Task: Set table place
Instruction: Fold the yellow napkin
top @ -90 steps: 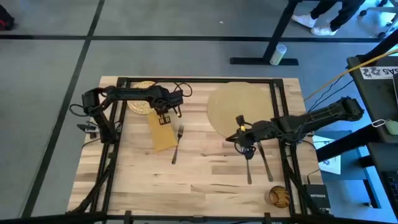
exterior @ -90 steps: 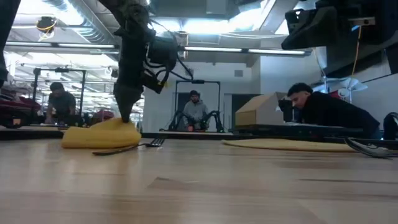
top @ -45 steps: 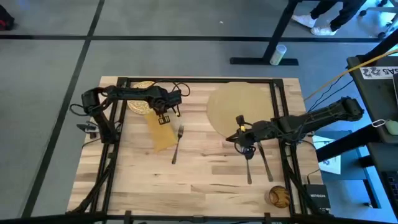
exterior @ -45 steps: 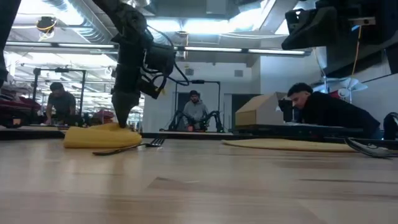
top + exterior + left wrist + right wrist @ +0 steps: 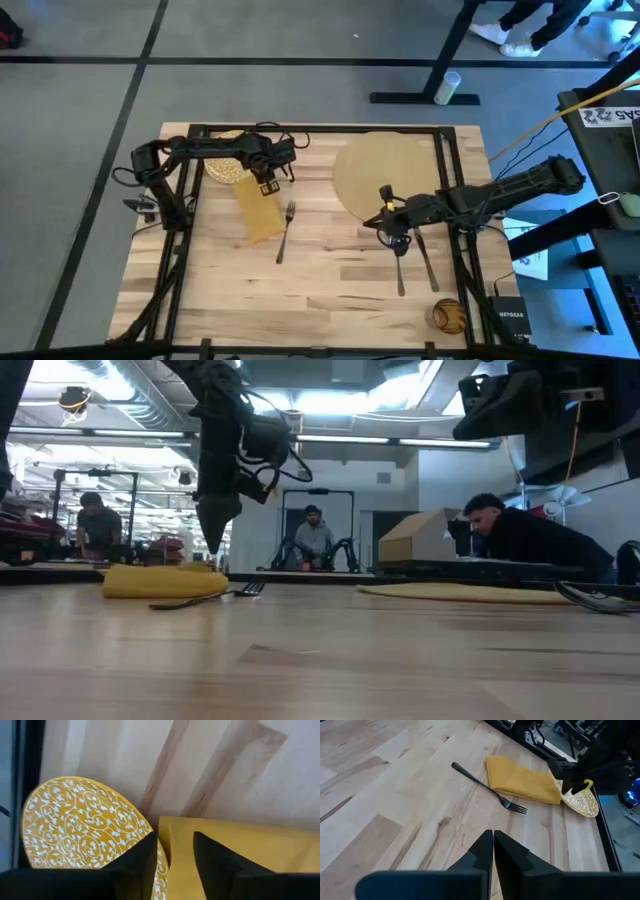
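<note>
The table (image 5: 330, 290) is light wood with a black frame. The place, a round tan mat (image 5: 385, 172), lies flat at the far right and shows in the low view (image 5: 470, 592). A mustard napkin (image 5: 258, 212) lies flat at the left, with a patterned yellow plate (image 5: 228, 166) beyond it and a fork (image 5: 285, 232) beside it. My left gripper (image 5: 175, 857) hangs open above the napkin's far end (image 5: 250, 855), next to the plate (image 5: 80, 830), clear of both (image 5: 215, 540). My right gripper (image 5: 395, 236) is shut by the mat's near edge, nothing between its fingers (image 5: 492, 847).
Two pieces of cutlery (image 5: 415, 262) lie on the wood near my right gripper, pointing toward the near edge. A small brown round object (image 5: 448, 316) sits at the near right corner. Bare wood stretches across the table's near half. People sit in the room beyond the table.
My left gripper has risen off the napkin and gone a little toward the far edge. The napkin's far end, humped up under the fingers a second ago, has dropped and now lies flat. My right arm has kept still.
</note>
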{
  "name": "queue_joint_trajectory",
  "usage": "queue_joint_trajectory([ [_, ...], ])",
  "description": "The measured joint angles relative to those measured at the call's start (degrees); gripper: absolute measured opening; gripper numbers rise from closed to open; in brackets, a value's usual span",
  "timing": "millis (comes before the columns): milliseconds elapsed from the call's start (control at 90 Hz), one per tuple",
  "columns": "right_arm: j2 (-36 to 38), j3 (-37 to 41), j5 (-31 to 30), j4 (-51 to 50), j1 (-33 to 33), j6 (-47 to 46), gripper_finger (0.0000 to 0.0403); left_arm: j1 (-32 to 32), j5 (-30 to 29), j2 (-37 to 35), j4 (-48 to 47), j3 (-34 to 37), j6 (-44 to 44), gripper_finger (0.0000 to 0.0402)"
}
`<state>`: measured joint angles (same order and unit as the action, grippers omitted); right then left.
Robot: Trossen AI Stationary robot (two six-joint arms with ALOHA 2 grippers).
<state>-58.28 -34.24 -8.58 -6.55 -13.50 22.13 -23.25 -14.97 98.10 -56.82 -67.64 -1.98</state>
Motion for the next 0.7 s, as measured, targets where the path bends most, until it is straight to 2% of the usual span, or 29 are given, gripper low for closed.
queue_joint_trajectory([
  [89, 0.0, 0.0, 0.22, -0.04, 0.0, 0.01, 0.0005, 1.7, 7.98, 0.0, -3.52, 0.0, -2.33, 0.0118],
  [133, 0.02, 0.0, 0.24, -0.04, 0.0, 0.0, 0.0005, 3.54, 9.8, 0.0, -4.83, 0.0, -3.84, 0.0111],
  [233, 0.0, 0.0, 0.34, -0.04, 0.0, 0.19, 0.0005, 8.3, 8.46, 0.0, -6.09, 0.18, -5.12, 0.008],
  [433, 0.0, 0.0, 0.43, -0.08, 0.0, 0.3, 0.0005, 15.0, 7.42, -0.02, -2.04, 1.59, -8.02, 0.001],
  [700, 0.02, 0.0, -0.7, -0.84, 0.0, 0.85, 0.0005, 18.33, 6.92, -0.05, 1.38, 7.27, -13.89, 0.0],
])
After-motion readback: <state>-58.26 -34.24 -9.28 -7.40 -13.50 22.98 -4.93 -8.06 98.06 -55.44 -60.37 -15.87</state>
